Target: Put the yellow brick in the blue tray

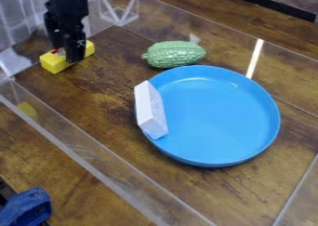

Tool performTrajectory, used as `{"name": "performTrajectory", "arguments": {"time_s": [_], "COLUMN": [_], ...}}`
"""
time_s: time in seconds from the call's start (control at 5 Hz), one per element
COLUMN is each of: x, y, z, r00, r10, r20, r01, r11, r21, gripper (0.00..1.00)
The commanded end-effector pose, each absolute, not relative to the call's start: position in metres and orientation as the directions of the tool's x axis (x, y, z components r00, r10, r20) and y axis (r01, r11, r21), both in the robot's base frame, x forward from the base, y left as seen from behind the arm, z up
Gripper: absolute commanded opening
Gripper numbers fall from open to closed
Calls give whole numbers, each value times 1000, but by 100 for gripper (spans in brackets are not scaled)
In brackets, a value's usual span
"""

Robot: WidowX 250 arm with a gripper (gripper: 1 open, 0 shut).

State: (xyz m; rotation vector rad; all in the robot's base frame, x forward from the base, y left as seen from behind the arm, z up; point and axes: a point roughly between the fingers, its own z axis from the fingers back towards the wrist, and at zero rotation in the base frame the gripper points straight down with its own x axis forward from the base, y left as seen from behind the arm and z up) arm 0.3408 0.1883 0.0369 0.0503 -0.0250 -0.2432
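Observation:
The yellow brick (pixel 54 61) lies on the wooden table at the upper left, with a red mark near its top edge. My black gripper (pixel 69 51) points straight down right over it, its fingers (pixel 80 51) low beside the brick's right end; the jaws look open and I cannot tell if they touch the brick. The blue tray (pixel 255 127) is a large round dish at the centre right, holding nothing inside, well away from the gripper.
A white-grey rectangular block (pixel 149 109) leans against the tray's left rim. A bumpy green oval object (pixel 173 54) lies just behind the tray. A clear plastic wall (pixel 74 141) runs along the table's near-left side. Something blue (pixel 25 209) sits at the bottom left corner.

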Motion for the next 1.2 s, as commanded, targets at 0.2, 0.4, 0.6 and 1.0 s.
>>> {"name": "performTrajectory", "arguments": {"time_s": [0.2, 0.4, 0.6, 1.0], "x": [346, 347, 348, 348], "y": [185, 183, 181, 177], "z": [35, 31, 27, 18], "r00": [959, 956, 953, 947], "r10": [-280, -291, -300, -318], "r20": [35, 37, 39, 42], "r01": [278, 289, 297, 317], "r11": [959, 956, 953, 948], "r21": [57, 55, 51, 43], "gripper": [100, 100, 100, 100]}}
